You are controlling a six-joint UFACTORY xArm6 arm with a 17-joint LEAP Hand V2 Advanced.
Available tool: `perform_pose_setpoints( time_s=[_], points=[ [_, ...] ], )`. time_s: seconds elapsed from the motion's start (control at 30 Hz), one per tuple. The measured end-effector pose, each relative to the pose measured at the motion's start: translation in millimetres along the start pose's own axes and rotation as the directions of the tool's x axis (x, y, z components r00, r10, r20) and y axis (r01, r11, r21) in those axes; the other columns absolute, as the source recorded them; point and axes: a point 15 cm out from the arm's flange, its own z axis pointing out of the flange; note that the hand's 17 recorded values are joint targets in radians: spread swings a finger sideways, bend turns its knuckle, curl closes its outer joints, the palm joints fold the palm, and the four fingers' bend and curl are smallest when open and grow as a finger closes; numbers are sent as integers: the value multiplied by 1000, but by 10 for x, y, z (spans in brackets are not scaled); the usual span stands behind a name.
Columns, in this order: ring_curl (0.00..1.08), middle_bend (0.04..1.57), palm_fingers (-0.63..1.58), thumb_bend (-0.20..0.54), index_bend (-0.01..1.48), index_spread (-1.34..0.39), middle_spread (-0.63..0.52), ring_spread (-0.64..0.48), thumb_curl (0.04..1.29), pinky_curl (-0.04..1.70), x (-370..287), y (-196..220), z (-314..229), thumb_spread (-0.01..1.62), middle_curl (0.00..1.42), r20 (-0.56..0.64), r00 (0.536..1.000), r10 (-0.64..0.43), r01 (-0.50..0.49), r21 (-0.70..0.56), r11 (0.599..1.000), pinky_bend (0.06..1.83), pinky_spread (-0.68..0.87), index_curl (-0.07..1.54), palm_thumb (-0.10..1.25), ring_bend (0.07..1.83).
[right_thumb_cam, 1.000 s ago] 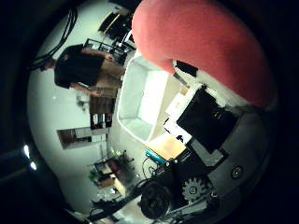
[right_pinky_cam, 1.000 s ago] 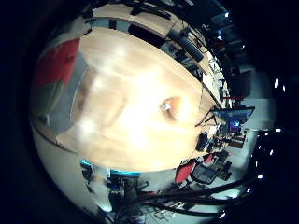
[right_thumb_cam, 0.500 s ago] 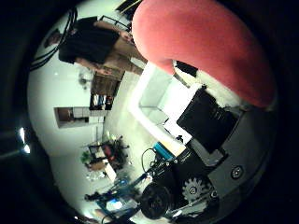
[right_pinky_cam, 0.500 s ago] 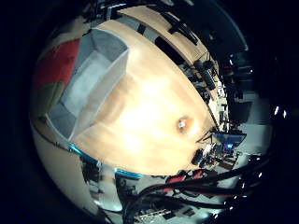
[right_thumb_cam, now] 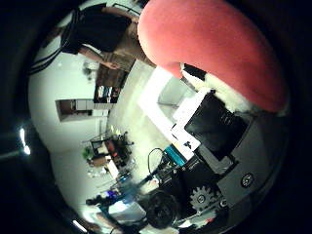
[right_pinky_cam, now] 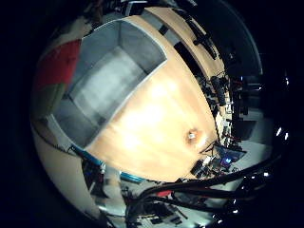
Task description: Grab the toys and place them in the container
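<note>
A big rounded red toy [right_thumb_cam: 210, 49] fills much of the right thumb side palm view, close against the palm. My hand [right_thumb_cam: 216, 125] shows as black and white finger parts pressed up against it, so it is shut on the toy. In the right little finger side palm view a grey open container [right_pinky_cam: 104, 81] stands on the wooden table [right_pinky_cam: 157, 109], well below the hand. A red patch [right_pinky_cam: 57, 65] shows at that view's edge beside the container. A small orange-brown toy [right_pinky_cam: 193, 136] lies on the table, away from the container.
Desks, chairs and screens [right_pinky_cam: 228, 152] stand beyond the table's edge. A person in dark clothes [right_thumb_cam: 97, 34] stands in the room, touching nothing of the task.
The views have shifted, so the hand has moved: the container now fills more of the little finger side view and the small toy sits nearer its edge. The red toy stays in the hand.
</note>
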Motion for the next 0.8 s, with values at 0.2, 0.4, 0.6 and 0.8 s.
perform_pose_setpoints(
  time_s=[0.2,0.4,0.6,0.8],
  points=[
    [498,783,1136,-12,179,-628,-447,-348,338,505,-23,-34,9,1063,696,-3,1000,-2,2,4,1000,1252,-439,743,1108,1206],
    [500,473,279,-138,147,-551,-366,-325,238,546,30,6,15,1014,617,-1,1000,-20,20,-7,1000,1254,-441,694,577,1093],
    [334,402,37,-67,176,-498,-196,-114,228,404,74,14,23,893,520,1,999,-45,45,-10,999,1005,-8,567,292,788],
    [297,368,70,-41,170,-474,-148,-47,250,354,72,16,5,847,472,-1,999,-49,49,-5,999,958,191,491,237,730]
  ],
)
